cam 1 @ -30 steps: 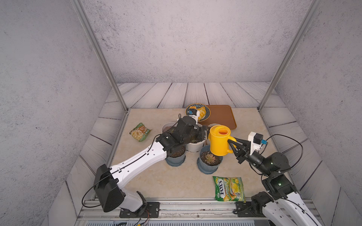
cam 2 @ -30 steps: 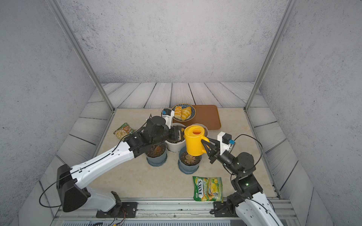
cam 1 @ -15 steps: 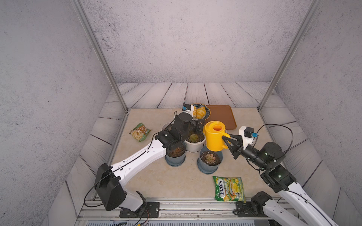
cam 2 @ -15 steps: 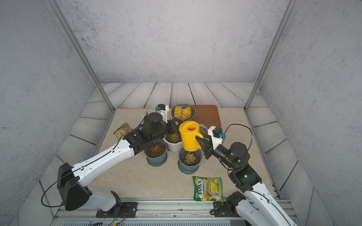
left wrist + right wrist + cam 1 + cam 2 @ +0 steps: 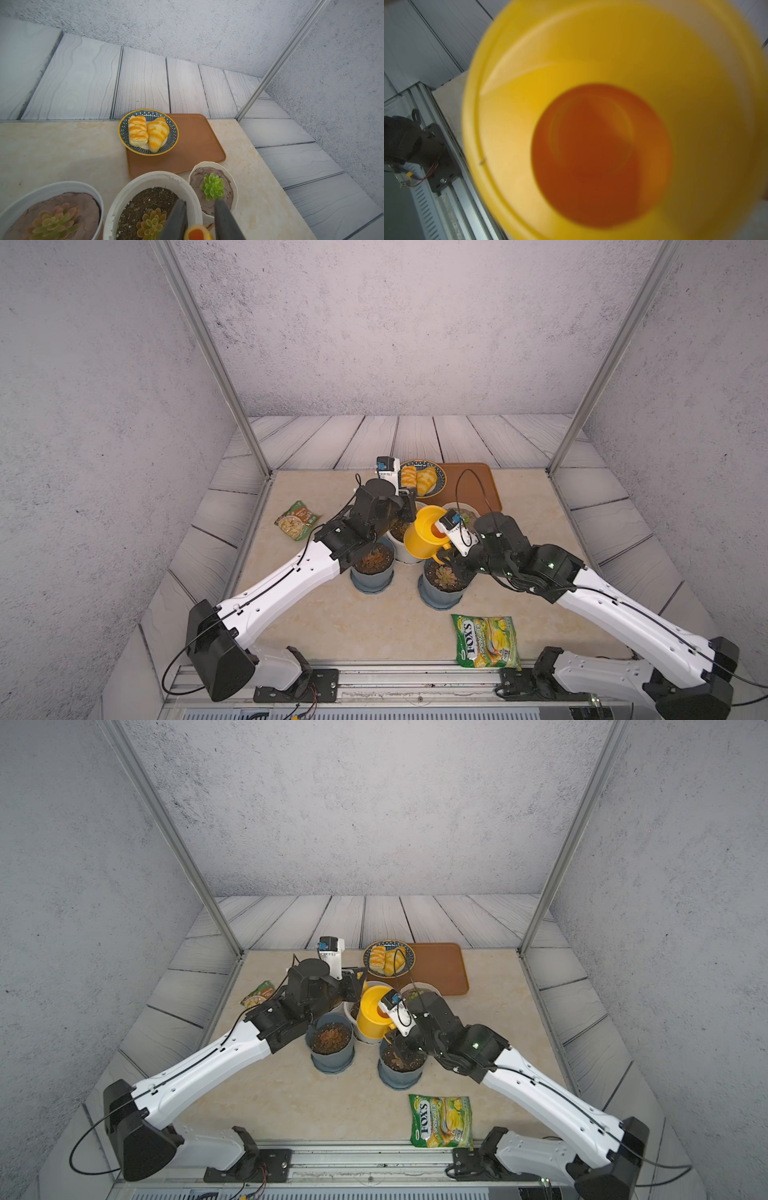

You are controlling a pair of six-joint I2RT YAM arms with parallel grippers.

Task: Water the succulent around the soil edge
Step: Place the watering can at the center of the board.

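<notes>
Over the white pot [image 5: 153, 176], right gripper [image 5: 448, 562] holds the yellow watering can [image 5: 419, 545]; left gripper [image 5: 199, 204] pinches its spout [image 5: 197, 234].

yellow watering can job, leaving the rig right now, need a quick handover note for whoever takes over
Right gripper: shut on the handle of the yellow plastic watering can, held tilted in the air.
Left gripper: closed on the can's spout tip, as far as its wrist view shows.
The spout tip sits by the rim of the round white pot with dark soil and an orange-green succulent.
Done: can lifted, spout brought to the pot's edge.
Left: no water seen falling yet; pour around the soil edge.
</notes>
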